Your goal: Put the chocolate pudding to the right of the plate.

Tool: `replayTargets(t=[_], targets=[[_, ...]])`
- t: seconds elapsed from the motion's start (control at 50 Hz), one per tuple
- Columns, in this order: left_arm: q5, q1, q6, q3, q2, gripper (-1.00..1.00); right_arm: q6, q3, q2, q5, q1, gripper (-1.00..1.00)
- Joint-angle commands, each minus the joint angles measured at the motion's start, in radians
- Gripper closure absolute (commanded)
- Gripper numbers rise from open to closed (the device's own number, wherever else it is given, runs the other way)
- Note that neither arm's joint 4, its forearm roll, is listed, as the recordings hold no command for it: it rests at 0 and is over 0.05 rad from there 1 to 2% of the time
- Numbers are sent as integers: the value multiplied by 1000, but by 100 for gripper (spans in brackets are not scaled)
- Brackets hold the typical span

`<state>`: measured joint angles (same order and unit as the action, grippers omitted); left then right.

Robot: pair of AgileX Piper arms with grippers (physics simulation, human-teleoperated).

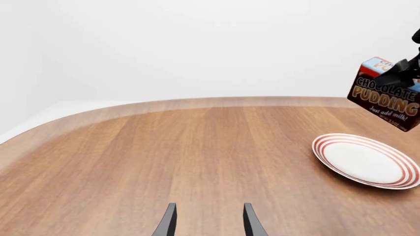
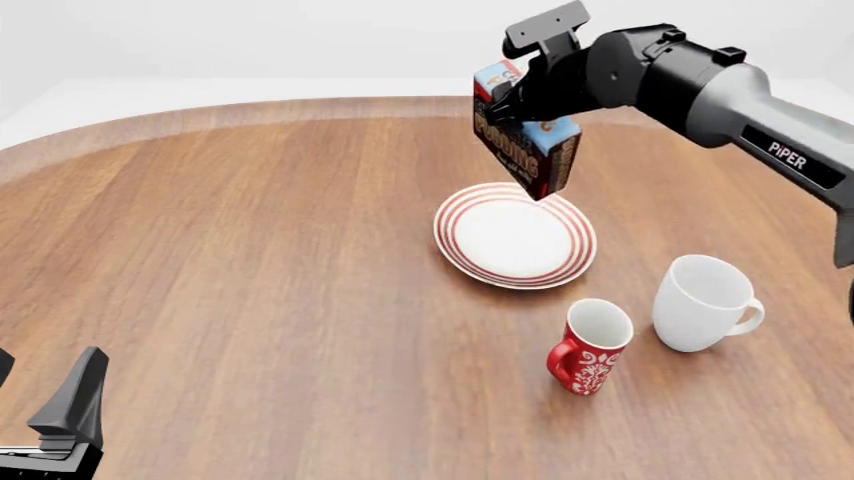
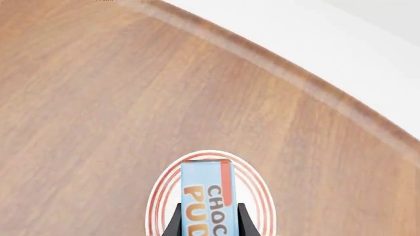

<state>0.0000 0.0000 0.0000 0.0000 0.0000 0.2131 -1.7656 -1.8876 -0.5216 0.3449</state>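
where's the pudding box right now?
In the front view, the chocolate pudding is off the table, tilted, held in the right gripper. It hangs above the far edge of the plate, left of the white mug.

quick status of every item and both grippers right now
chocolate pudding: held in the air, tilted, above the plate
plate: flat on table, nothing on it
white mug: upright
red patterned mug: upright
right gripper: shut on pudding
left gripper: open, holding nothing

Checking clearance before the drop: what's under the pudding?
The plate lies below the pudding, held aloft by the right gripper. The carton hides the plate's middle.
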Motion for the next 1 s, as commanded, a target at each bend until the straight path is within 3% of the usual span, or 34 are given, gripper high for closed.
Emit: replayTargets(t=[0.02,0.08,0.18,0.24,0.48,0.68,1.0], targets=[[0,0,0,0,0,-100,-15,-342,-242,-116,-164,100],[0,0,0,0,0,-100,-26,-419,-307,-147,-198,100],[0,0,0,0,0,-100,-14,-449,-359,-146,-280,100],[0,0,0,0,0,-100,-26,-421,-363,-129,-301,100],[0,0,0,0,0,-100,17,-292,-367,-52,-394,100],[0,0,0,0,0,-100,57,-88,-314,56,-450,100],[0,0,0,0,0,-100,76,5,-300,107,-486,100]])
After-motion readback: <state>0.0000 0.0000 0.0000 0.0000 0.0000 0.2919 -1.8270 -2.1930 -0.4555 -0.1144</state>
